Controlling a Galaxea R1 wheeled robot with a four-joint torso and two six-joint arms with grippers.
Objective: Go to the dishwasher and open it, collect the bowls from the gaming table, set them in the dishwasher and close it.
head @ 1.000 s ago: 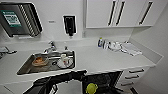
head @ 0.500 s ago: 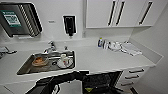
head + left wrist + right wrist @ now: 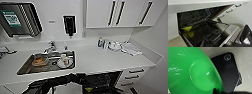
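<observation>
Close up at our right wrist, we are seeing the green bowl (image 3: 193, 70) from its inside, its round inner bottom facing the camera and its curved wall crowding the picture. It is sitting so near the wrist that we are judging our right gripper to be carrying it, though its grip is hidden, so we cannot tell. Behind the bowl lies a dark flat panel (image 3: 229, 70) with a small round mark, over pale floor.

At our left wrist, we are looking into the dishwasher (image 3: 200, 25). Its door (image 3: 226, 32) is hanging open, so the dark inside and wire racks are exposed for loading. Something yellow (image 3: 188, 28) is lying low on one side within; we are guessing it is the smaller yellow bowl, but the shape is unclear. We cannot tell whether our left gripper is open or closed.

From the head camera, we are standing right at the white counter (image 3: 100, 60), with our dark left arm (image 3: 50, 83) reaching across below its front edge toward the open dishwasher. Above are the steel sink (image 3: 27, 67) holding dishes, its tap (image 3: 51, 46), a small bottle (image 3: 100, 42) with folded cloths (image 3: 130, 48) beside it, white drawers (image 3: 133, 75) and wall cupboards (image 3: 100, 12).
</observation>
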